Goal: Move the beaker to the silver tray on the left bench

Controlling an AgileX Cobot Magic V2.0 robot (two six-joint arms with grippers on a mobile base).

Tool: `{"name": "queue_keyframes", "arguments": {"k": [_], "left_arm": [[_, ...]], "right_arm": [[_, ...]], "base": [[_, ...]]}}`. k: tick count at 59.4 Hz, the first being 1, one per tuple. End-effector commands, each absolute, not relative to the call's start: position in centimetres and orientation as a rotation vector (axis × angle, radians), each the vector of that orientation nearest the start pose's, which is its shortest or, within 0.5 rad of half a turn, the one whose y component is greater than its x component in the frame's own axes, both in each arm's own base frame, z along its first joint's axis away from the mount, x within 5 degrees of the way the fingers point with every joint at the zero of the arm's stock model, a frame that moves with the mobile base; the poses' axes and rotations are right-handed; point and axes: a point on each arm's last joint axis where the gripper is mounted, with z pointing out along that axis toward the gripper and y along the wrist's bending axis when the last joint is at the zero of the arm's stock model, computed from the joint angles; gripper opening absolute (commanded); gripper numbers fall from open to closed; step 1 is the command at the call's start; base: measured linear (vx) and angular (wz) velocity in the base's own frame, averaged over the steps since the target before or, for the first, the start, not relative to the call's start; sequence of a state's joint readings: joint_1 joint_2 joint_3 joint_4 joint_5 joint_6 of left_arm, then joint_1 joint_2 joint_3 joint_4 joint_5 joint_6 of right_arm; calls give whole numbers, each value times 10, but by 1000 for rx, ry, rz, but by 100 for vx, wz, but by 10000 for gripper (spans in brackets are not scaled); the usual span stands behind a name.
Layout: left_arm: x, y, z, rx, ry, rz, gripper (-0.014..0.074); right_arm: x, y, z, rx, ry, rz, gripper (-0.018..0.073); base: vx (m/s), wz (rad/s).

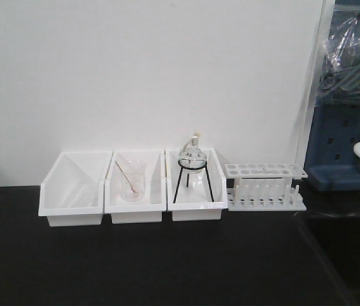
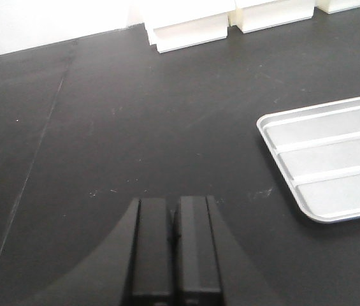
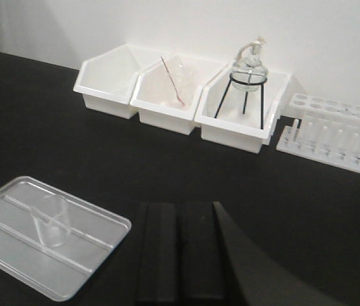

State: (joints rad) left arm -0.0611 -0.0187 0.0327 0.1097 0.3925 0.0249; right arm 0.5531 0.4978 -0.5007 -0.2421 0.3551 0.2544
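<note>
Three white bins (image 1: 135,191), one test-tube rack (image 1: 266,187), one silver tray (image 3: 46,236) — and two beakers (image 3: 51,222).

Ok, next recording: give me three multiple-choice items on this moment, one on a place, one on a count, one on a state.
1. Where is the beaker?
A. In the middle bin
B. On the silver tray
C. In the test-tube rack

2. How many white bins stand along the wall?
A. One
B. Two
C. Three

3. What state is the right pincer in?
A. Shut, holding nothing
B. Wide open
C. Shut on the beaker

Key: 1 B, the right wrist view shows the clear glass resting on the tray's ribbed floor. 2 C, three bins sit side by side in the front view. 3 A, its fingers meet with nothing between them, and the beaker lies apart on the tray.
</note>
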Motion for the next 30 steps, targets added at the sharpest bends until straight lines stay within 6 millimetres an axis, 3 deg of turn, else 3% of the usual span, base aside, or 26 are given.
{"name": "queue_keyframes", "arguments": {"k": [1,9,18,30], "left_arm": [[54,-1,169,149,1812,72,1],[54,-1,169,149,1812,72,1],[54,-1,169,149,1812,72,1],[54,-1,169,149,1812,72,1]], "right_arm": [[97,44,321,-377,1690,294,-11],[94,27,300,-244,1631,191,-11],[79,13,263,-132,1557,115,-11],[62,6,217,-32,1521,122,-11]], "base": [[0,0],[0,0],[0,0],[0,0]]}}
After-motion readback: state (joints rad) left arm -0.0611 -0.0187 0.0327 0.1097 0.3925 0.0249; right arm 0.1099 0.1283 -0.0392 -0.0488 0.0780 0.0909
